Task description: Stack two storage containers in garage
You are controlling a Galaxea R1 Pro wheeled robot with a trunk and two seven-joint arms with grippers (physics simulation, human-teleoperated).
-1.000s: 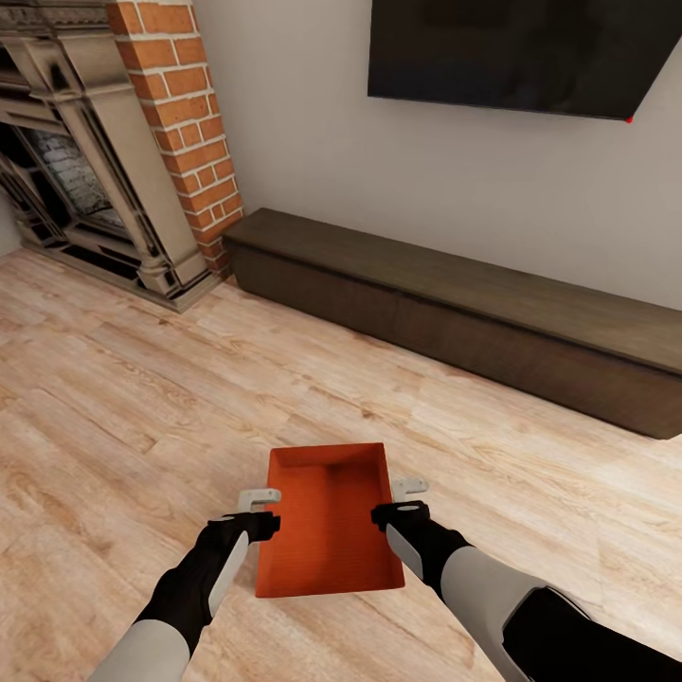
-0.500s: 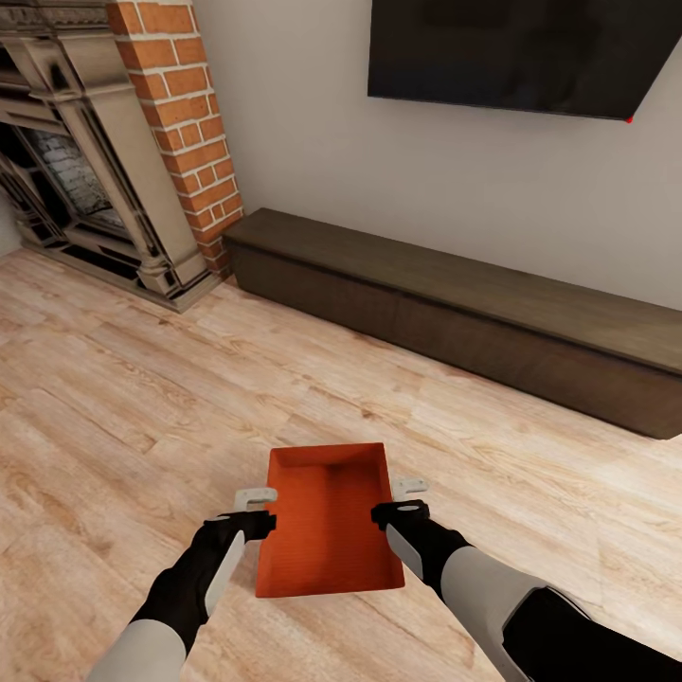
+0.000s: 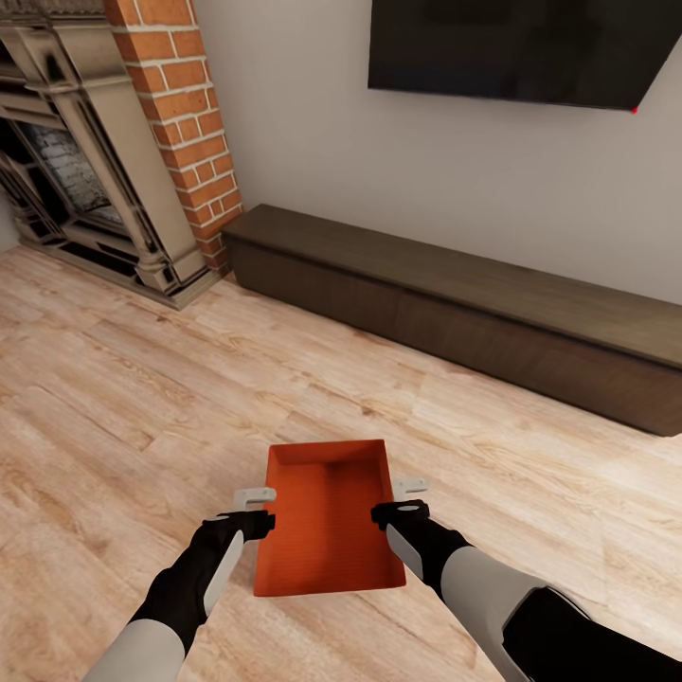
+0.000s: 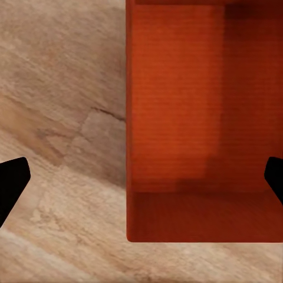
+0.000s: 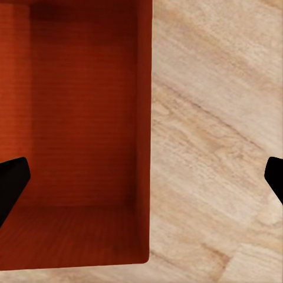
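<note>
One orange bin (image 3: 327,519) is seen low and central in the head view, open side up and empty, above the light plank floor (image 3: 123,398) of the living room; whether it is resting on the planks or is raised off them cannot be told. It is flanked on both long sides: the left gripper (image 3: 256,507) is placed at its left wall, the right gripper (image 3: 405,500) at its right wall. In the left wrist view the bin (image 4: 203,124) is looked down into, with the near wall lined up between two dark fingertips (image 4: 12,183) set wide apart at the frame edges; in the right wrist view the same is shown, bin (image 5: 76,130) to one side, planks to the other, fingertips (image 5: 12,186) spread wide. Both pincers are therefore read as apart, straddling a wall each, with nothing clamped. Beyond the bin, a long dark low cabinet (image 3: 455,313) is set against the pale wall, a black TV (image 3: 511,47) is hung above it, and a brick fireplace (image 3: 142,142) is stood at the far left. As for progress, very little is judged done: this bin is not yet secured and has not left the room. Left to do: both grips, both carries to the garage, one bin set down, the other stacked on it.
</note>
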